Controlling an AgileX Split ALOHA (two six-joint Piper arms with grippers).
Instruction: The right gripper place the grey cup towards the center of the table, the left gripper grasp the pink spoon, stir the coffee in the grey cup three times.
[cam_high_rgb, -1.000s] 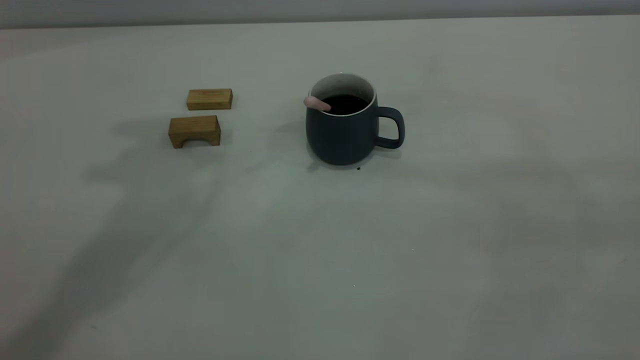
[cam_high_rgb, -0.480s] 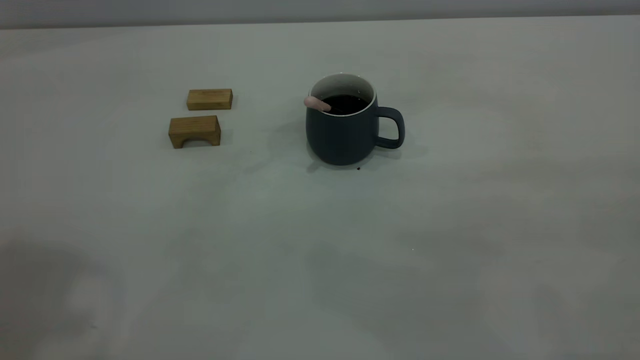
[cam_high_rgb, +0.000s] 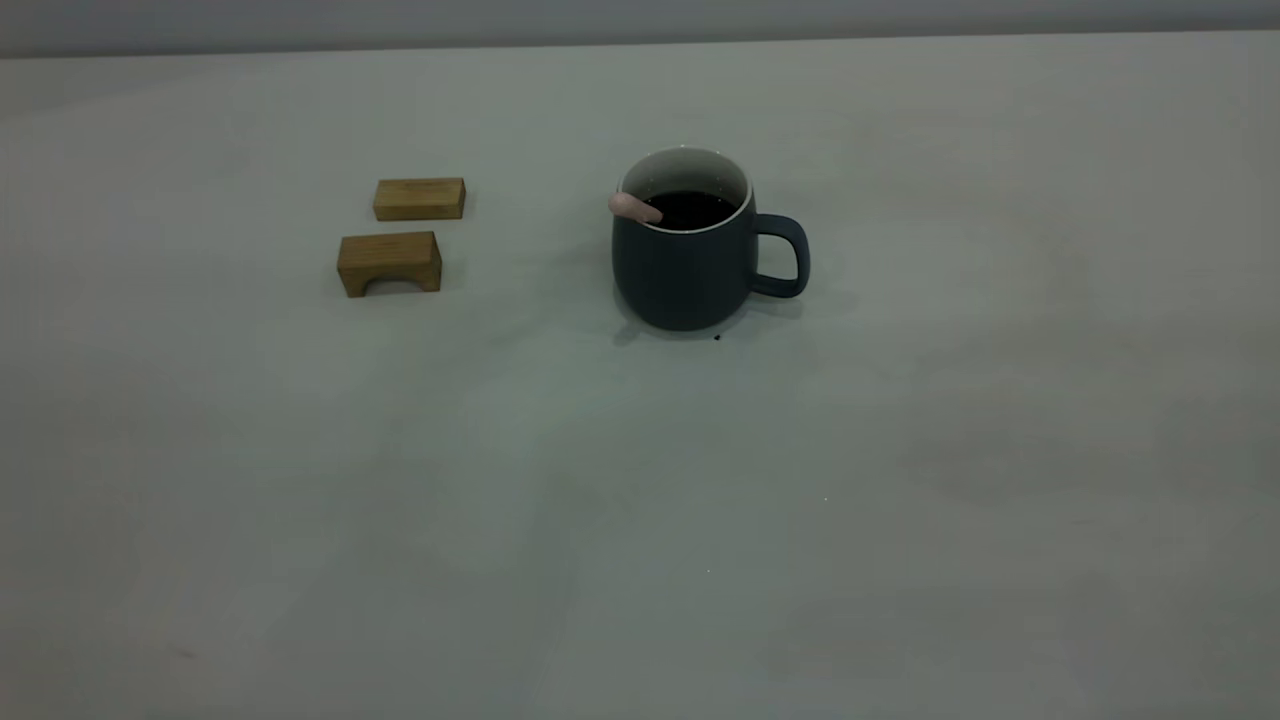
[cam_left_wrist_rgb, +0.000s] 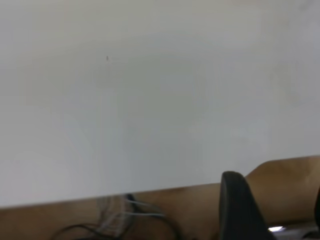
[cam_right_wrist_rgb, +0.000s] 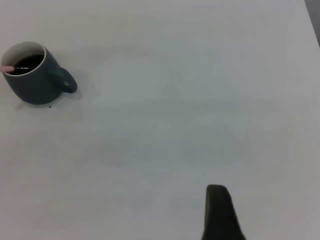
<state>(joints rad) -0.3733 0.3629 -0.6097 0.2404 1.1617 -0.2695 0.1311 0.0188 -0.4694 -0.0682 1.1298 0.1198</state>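
Observation:
The grey cup (cam_high_rgb: 680, 270) stands upright near the middle of the table (cam_high_rgb: 640, 520), its handle pointing right. Dark coffee (cam_high_rgb: 692, 208) fills it. The pink spoon (cam_high_rgb: 633, 207) leans on the cup's left rim, its bowl sunk in the coffee. No arm shows in the exterior view. The right wrist view has the cup (cam_right_wrist_rgb: 32, 82) far off, and of my right gripper (cam_right_wrist_rgb: 267, 217) only one black finger (cam_right_wrist_rgb: 219, 212) shows, over bare table. My left gripper (cam_left_wrist_rgb: 277, 205) hangs open past the table's edge, nothing between its fingers (cam_left_wrist_rgb: 240, 205).
Two brown wooden blocks lie left of the cup, a flat one (cam_high_rgb: 419, 198) behind an arched one (cam_high_rgb: 389, 262). A dark speck (cam_high_rgb: 716, 337) sits at the cup's foot. Beyond the table edge the left wrist view shows brown flooring and cables (cam_left_wrist_rgb: 125, 217).
The broad shadows over the table's left front have faded away. Cup, spoon and blocks have not moved.

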